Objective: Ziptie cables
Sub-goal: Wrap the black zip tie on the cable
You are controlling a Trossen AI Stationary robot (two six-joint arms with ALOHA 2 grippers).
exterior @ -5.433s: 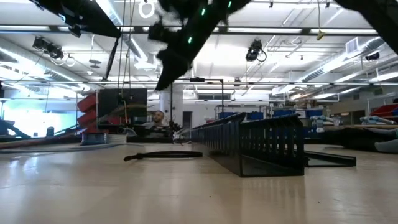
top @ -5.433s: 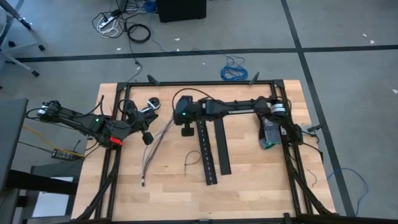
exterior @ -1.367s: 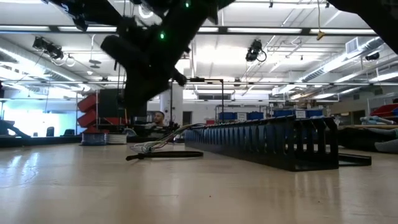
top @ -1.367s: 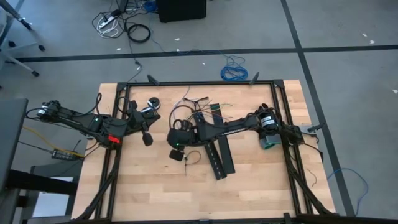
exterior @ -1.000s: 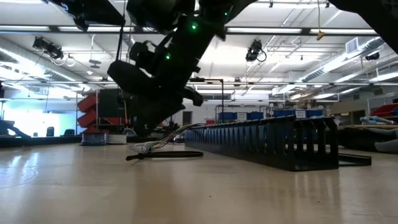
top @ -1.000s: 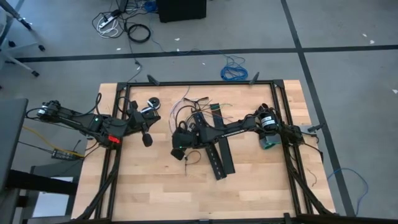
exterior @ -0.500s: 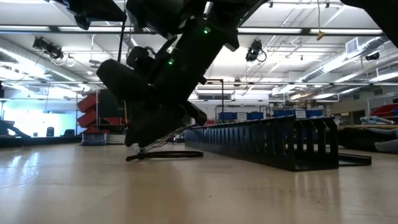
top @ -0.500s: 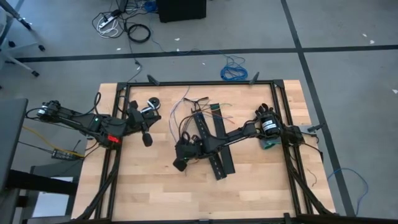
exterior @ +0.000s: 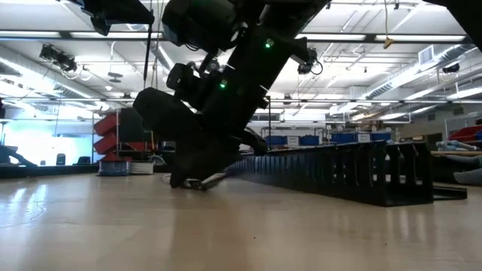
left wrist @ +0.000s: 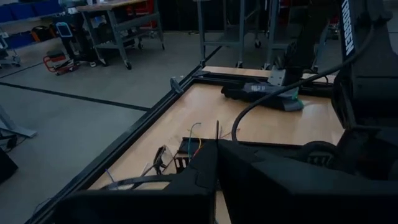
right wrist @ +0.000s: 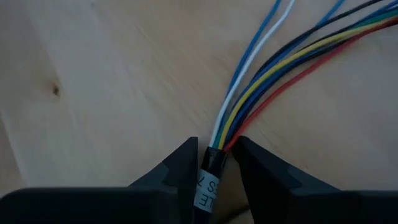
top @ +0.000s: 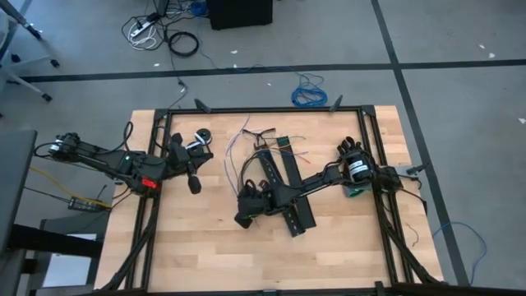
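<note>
Right end effector [right wrist: 214, 163]: part open around the sleeved end of the cables [right wrist: 273, 59], low centre-left of the high view; wires splay toward upper centre.

Left end effector [top: 195, 184]: pressed together, empty, parked at left.

Risks: thin wires may slip from the narrow pinch; dragged strands may snag the 2 perforated strips [top: 289, 191] just beside; no zipties made out.

Surface: pale wood tabletop [top: 345, 255], black frame.

Room: grey floor, blue cable coil [top: 308, 90], workshop shelving beyond.
</note>
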